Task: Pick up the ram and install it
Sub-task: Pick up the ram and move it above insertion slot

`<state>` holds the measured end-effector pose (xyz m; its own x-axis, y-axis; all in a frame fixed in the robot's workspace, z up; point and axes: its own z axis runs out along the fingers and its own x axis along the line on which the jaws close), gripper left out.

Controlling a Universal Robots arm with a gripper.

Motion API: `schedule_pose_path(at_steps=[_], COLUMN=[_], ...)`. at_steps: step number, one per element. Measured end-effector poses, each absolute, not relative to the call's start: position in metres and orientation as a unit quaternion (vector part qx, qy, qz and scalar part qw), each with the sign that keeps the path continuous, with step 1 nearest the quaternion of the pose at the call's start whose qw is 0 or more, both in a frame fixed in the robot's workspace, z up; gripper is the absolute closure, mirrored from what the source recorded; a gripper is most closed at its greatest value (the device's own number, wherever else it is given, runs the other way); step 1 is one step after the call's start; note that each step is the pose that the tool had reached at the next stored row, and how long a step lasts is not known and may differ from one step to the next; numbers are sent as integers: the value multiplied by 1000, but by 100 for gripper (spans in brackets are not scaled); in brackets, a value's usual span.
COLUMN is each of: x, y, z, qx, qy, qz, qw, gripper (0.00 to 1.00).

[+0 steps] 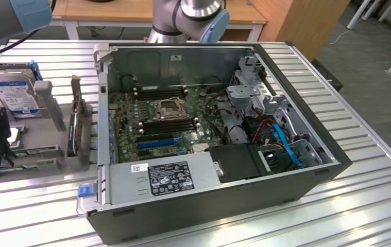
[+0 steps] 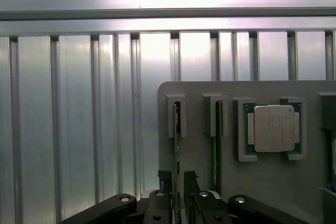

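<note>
Green and thin, the ram (image 2: pixel 177 124) stands on edge in its slot of the grey holder (image 2: pixel 262 182) — my gripper (image 2: pixel 177 179) straddles it, fingers (image 2: pixel 165 178) parted, not clamping. A second stick (image 2: pixel 216 145) stands in the neighbouring slot — a processor (image 2: pixel 274 128) beside that.

No wording can be read with certainty. The power supply (image 1: pixel 123 184) carries a black-and-white label (image 1: pixel 172 179) crowded with fine print and marks, with a small white sticker (image 1: pixel 139 167) just beside it. The hard drive (image 1: pixel 11 77) bears a blue-and-white label (image 1: pixel 16 98). The processor (image 2: pixel 274 128) has faint print on its lid. All of it is too small to make out.
</note>
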<state>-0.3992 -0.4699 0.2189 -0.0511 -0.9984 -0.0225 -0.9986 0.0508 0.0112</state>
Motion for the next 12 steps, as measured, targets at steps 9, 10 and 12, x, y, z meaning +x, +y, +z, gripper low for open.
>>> schedule_pose_path(at_steps=[9,10,12], x=[-399,-399,-399], y=[-470,-470,-470], z=[219,219,219], qx=[-689,-689,-689], qy=[725,725,725], qz=[12,12,12], qw=[4,4,4], gripper=[75,75,69])
